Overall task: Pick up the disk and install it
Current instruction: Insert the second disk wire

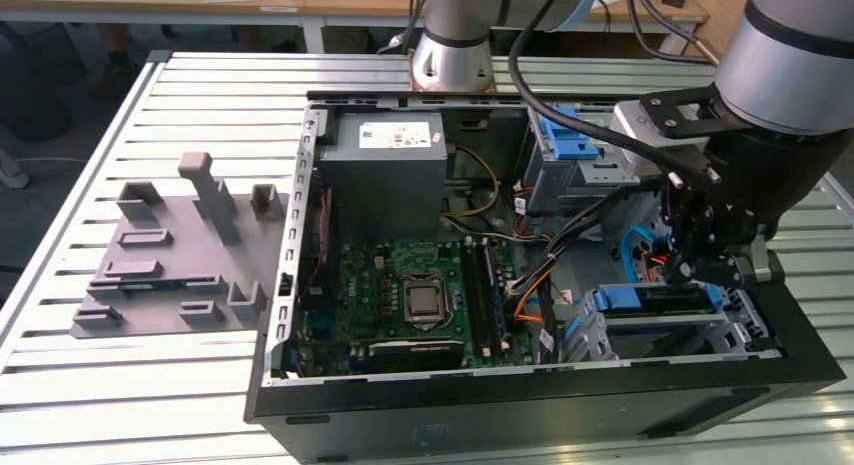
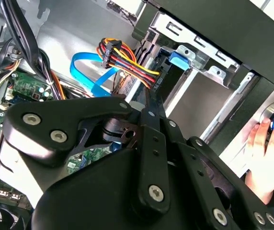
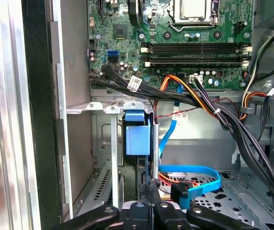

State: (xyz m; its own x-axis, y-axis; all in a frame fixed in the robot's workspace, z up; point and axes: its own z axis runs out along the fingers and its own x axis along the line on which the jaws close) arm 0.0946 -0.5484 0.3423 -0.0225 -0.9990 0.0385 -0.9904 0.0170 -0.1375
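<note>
The disk (image 1: 654, 299) stands on edge in the drive cage at the front corner of the open computer case, on the exterior view's right, and its blue carrier frame shows along the top. My gripper (image 1: 694, 273) hangs just above it inside the case, with the jaws shut and nothing seen between them. In the first wrist view the closed fingertips (image 3: 152, 186) point at the cage beside a blue plastic tab (image 3: 138, 132). The second wrist view has the gripper (image 2: 149, 101) aimed at the same blue tab (image 2: 180, 59).
The motherboard (image 1: 414, 300), grey power supply box (image 1: 387, 175) and cable bundles (image 3: 199, 98) crowd the case. A blue ribbon cable (image 3: 194, 177) loops near the fingers. A grey fixture plate (image 1: 180, 255) lies on the slatted table. A hand (image 2: 271, 143) rests outside the case.
</note>
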